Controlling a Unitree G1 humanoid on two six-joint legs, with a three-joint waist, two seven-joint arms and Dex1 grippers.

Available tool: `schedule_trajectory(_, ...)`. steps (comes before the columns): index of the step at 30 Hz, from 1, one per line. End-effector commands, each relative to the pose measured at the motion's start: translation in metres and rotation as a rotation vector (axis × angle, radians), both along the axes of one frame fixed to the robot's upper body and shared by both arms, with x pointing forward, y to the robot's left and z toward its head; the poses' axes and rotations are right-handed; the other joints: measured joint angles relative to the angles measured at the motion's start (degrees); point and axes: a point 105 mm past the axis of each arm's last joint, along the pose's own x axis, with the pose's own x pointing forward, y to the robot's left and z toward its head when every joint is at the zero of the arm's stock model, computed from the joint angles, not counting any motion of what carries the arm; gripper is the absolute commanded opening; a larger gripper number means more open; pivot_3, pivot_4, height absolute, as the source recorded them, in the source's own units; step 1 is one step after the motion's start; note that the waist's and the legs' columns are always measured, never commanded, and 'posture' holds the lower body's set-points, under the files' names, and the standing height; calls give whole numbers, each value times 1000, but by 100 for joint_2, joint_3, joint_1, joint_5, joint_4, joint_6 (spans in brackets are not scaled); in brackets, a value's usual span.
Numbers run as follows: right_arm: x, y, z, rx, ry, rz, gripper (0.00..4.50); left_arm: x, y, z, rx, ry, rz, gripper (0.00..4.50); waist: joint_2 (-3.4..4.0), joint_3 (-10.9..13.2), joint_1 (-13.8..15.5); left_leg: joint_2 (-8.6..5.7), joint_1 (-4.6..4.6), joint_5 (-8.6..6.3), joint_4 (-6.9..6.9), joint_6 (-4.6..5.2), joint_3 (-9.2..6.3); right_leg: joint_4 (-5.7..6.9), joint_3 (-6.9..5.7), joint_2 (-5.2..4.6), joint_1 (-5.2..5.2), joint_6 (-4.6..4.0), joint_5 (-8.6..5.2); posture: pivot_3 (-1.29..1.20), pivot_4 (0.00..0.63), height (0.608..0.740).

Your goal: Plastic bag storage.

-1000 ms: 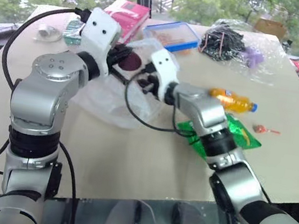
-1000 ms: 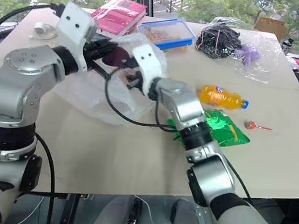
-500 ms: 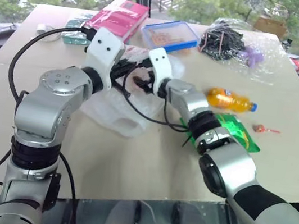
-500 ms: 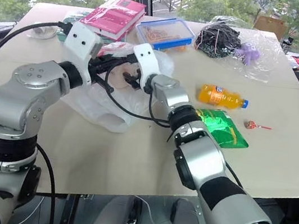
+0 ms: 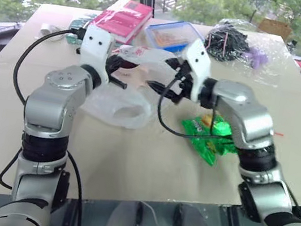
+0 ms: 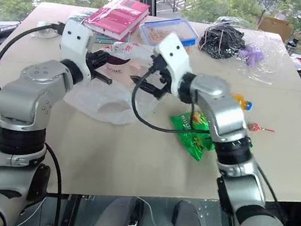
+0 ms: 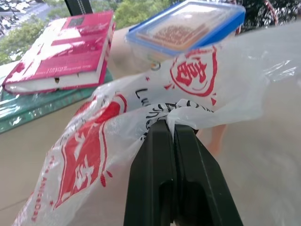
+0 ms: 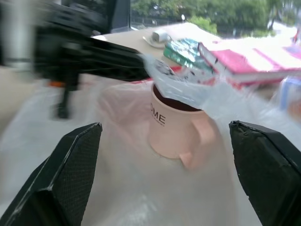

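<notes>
Table (image 5: 130, 167) is flat matte beige, set against windows with green trees outside; far edge holds a pink book (image 5: 122, 18), a blue-rimmed box (image 5: 173, 34), a cable bundle (image 5: 228, 42) on clear wrap.

Bag (image 5: 121, 100) is thin, translucent white, crinkled, with red print and black lettering; it lies spread on the table under and between both claws, one edge lifted.

Left claw (image 7: 170, 125) is clamped tight on a bunched fold of the bag, black fingers (image 7: 155, 155) pressed together; film drapes down either side of the tips.

Right claw (image 5: 164, 78) stands wide, gripping nothing, tips just beside the lifted film and facing the left claw; a pink mug (image 8: 176, 129) sits ahead of it behind the film, upright, smooth, handle out to one side.

Shiny green packet (image 5: 208, 138) lies below the right forearm; orange bottle (image 6: 239, 99) just behind it.
</notes>
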Motion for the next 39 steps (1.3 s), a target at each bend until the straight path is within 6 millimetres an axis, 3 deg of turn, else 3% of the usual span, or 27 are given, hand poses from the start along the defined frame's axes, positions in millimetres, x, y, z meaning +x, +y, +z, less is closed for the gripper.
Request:
schedule_trajectory(1,-14,-25,14,-57,-89,-14,4335,0,-6,16,9,-71,-19,0,0,0,6,0,4,0,0,1,5,1,4,0,1,0,0,0,150,740)
schedule_trajectory(5,13,-92,-3,-328,-170,-187,4335,-1,-11,17,17,-77,-37,0,-2,0,76,-3,5,-2,5,4,11,0,6,-2,3,0,0,0,150,740)
schedule_trajectory(8,40,-142,-28,-564,-168,-284,4335,-3,-18,16,38,-84,-65,0,-4,0,102,-6,7,-17,11,30,10,-11,3,-2,14,1,0,0,150,740)
schedule_trajectory(12,69,-185,-59,-725,-87,-331,4335,-5,-20,19,41,-92,-72,0,-5,1,31,-2,23,-16,14,28,22,-21,9,4,29,2,0,0,150,740)
schedule_trajectory(16,93,-212,-80,-783,-4,-417,4335,-7,-18,21,42,-99,-64,0,0,6,-47,2,23,-8,12,15,23,-20,13,7,27,2,0,0,150,740)
schedule_trajectory(20,108,-218,-85,-780,8,-496,4335,-11,-15,21,47,-99,-52,0,0,6,-66,8,21,-7,12,13,22,-27,13,5,28,2,0,0,150,740)
schedule_trajectory(24,112,-212,-88,-745,40,-495,4335,-14,-12,20,52,-99,-37,0,0,6,-66,15,20,-7,11,12,21,-28,13,4,28,2,1,0,150,740)
schedule_trajectory(29,110,-207,-89,-722,62,-457,2754,-16,-11,20,51,-99,-27,0,1,7,-66,15,23,-7,11,12,19,-23,12,2,31,3,1,0,150,740)
schedule_trajectory(34,109,-201,-63,-632,-1,-422,2748,-15,-10,18,40,-94,-24,0,9,11,-67,15,21,-7,11,11,19,-23,13,2,28,2,1,0,150,740)
schedule_trajectory(39,93,-176,-12,-467,-109,-334,2748,-9,-8,21,-2,-86,-9,0,34,28,-46,15,19,-7,11,11,19,-20,13,0,25,3,1,0,150,740)
